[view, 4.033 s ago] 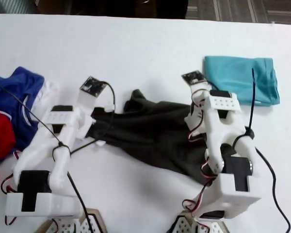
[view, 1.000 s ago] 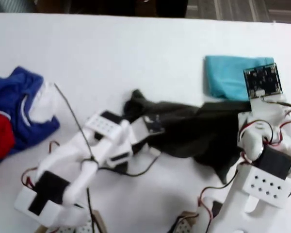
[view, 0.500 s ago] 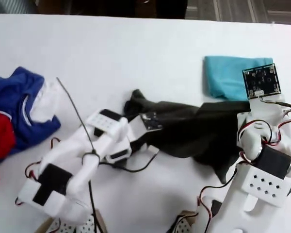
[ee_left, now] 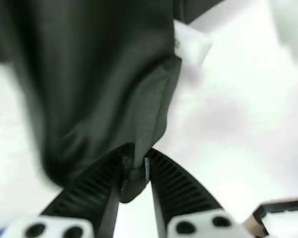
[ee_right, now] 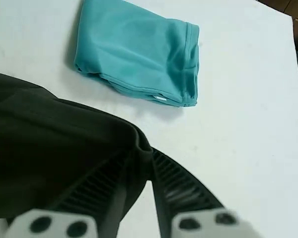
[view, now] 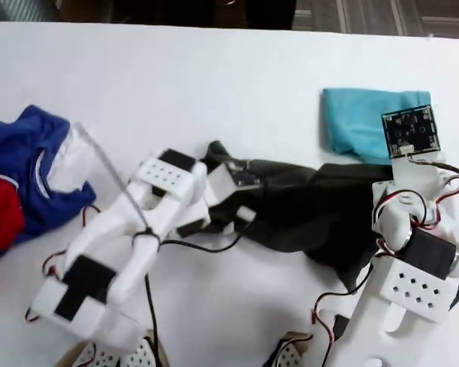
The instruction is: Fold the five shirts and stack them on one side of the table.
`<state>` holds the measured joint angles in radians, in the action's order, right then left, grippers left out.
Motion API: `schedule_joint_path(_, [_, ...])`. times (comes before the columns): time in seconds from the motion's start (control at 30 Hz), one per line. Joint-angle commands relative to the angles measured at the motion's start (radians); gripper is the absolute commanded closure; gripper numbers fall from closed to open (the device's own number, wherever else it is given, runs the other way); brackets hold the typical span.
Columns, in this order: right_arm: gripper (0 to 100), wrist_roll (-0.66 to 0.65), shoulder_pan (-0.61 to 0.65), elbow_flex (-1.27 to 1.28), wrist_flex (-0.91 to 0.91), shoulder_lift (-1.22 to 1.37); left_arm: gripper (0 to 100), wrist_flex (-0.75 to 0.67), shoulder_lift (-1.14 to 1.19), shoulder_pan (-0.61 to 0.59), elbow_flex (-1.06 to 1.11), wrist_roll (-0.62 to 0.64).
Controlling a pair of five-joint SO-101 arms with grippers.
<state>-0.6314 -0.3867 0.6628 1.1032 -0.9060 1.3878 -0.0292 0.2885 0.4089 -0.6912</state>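
Note:
A dark grey shirt (view: 302,206) lies crumpled across the middle of the table between the two arms. My left gripper (ee_left: 135,171) is shut on a fold of the dark shirt (ee_left: 89,84) at its left end. My right gripper (ee_right: 139,163) is shut on the edge of the dark shirt (ee_right: 49,153) at its right end, lifted off the table. A folded teal shirt (view: 359,126) (ee_right: 139,54) lies at the far right, just beyond the right arm. A blue and white shirt (view: 30,168) and a red shirt (view: 0,210) lie unfolded at the left edge.
The white table (view: 214,76) has free room along its far side and in the front middle between the arm bases. Loose cables (view: 191,248) trail from both arms over the near table.
The left arm has swung right and away from me, carrying its end of the dark shirt toward the middle. The right arm has lifted its end and now holds nearly still.

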Motion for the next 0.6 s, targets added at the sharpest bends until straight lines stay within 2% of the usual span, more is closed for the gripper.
schedule_joint_path(0.0, [97.9,0.005,0.001,-0.021,-0.064,-0.027,97,0.135,-0.149,-0.009,-0.128,0.003])
schedule_joint_path(0.2, [97.9,0.117,0.001,-0.193,-0.094,-0.018,97,0.253,-0.288,-0.043,-0.318,0.005])
schedule_joint_path(0.47, [97.9,0.158,0.001,-0.499,-0.081,-0.016,97,0.272,-0.407,-0.253,-0.590,0.005])
schedule_joint_path(0.57, [97.9,0.164,0.001,-0.588,-0.082,-0.016,97,0.272,-0.433,-0.295,-0.634,0.006])
